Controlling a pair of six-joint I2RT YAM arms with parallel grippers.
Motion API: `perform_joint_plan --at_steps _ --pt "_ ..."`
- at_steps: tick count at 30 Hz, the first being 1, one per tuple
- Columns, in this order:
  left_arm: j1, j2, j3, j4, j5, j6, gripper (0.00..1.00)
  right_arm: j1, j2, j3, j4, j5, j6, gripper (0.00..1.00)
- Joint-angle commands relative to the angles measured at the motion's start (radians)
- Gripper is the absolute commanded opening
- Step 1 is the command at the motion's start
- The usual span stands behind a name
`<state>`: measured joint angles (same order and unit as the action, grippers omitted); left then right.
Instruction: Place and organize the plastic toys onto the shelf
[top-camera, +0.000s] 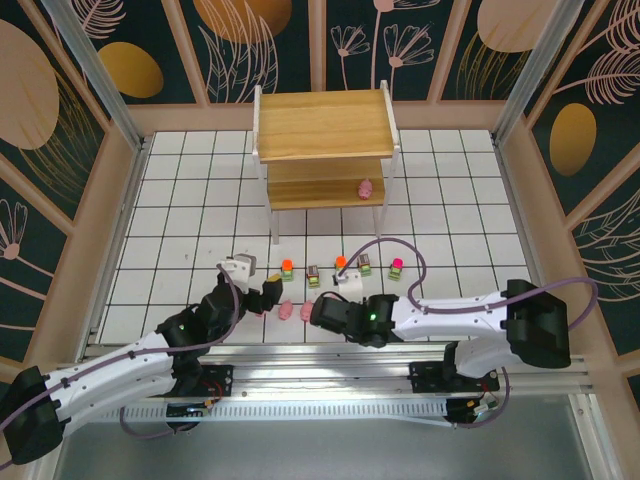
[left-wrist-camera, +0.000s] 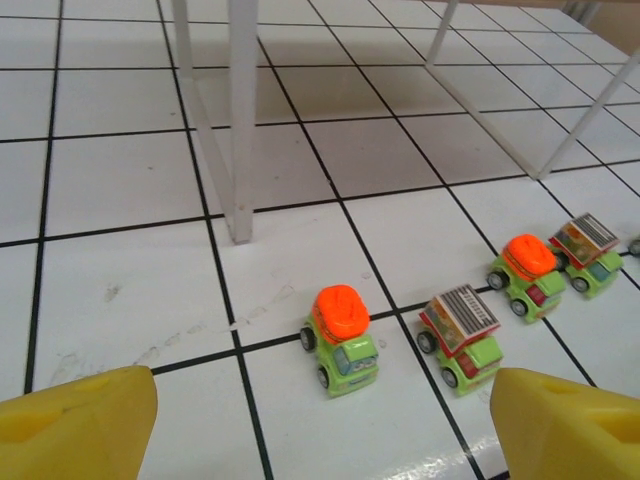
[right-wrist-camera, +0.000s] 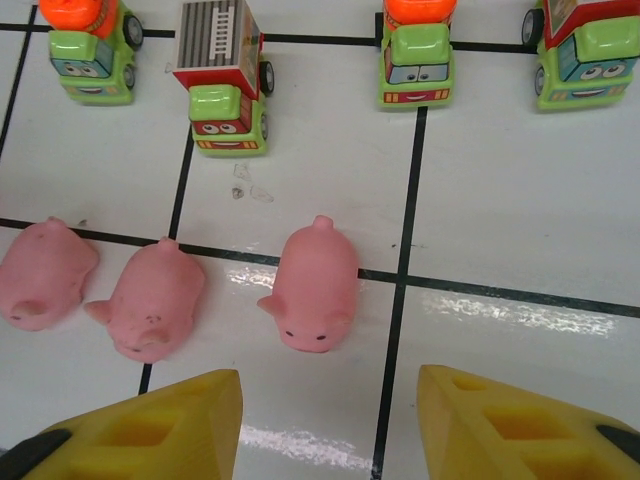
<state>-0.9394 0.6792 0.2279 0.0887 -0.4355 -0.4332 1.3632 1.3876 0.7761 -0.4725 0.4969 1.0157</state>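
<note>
Pig (right-wrist-camera: 312, 290) lies untouched before the right end effector's (right-wrist-camera: 330, 420) parted, empty fingers.

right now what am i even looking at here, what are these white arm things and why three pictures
These are two robot arms bolted at the near edge of a tiled table. The overhead picture looks down from above and behind them; the other two come from cameras on each wrist, so the yellow blocks at the bottom are that arm's own fingers.

The left gripper is open to the left of an orange-topped toy truck. The right gripper stands open just short of a pink pig. Neither holds anything.

On the table lie a row of little trucks and a few pigs. The wooden shelf stands farther back, with one pig already on its lower tier.
</note>
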Motion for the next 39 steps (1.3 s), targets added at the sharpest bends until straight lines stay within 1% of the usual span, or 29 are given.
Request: perform_joint_plan --at_steps 1,8,13,20,39 --pt "-0.006 0.009 -0.001 0.049 0.071 0.031 0.85 0.008 0.045 0.011 0.039 0.058 0.043 0.52" --pt "-0.006 -0.004 -0.005 0.051 0.084 0.034 0.85 0.003 0.112 0.021 0.074 0.07 0.049 0.55" --pt "-0.007 -0.033 -0.013 0.045 0.074 0.03 0.85 -0.012 0.148 0.033 0.113 0.061 0.034 0.55" --pt "-0.007 -0.033 -0.014 0.043 0.071 0.028 0.85 -0.027 0.191 0.05 0.112 0.072 0.026 0.55" --pt "-0.007 -0.033 -0.015 0.045 0.064 0.027 0.85 -0.037 0.289 0.094 0.106 0.11 0.042 0.47"
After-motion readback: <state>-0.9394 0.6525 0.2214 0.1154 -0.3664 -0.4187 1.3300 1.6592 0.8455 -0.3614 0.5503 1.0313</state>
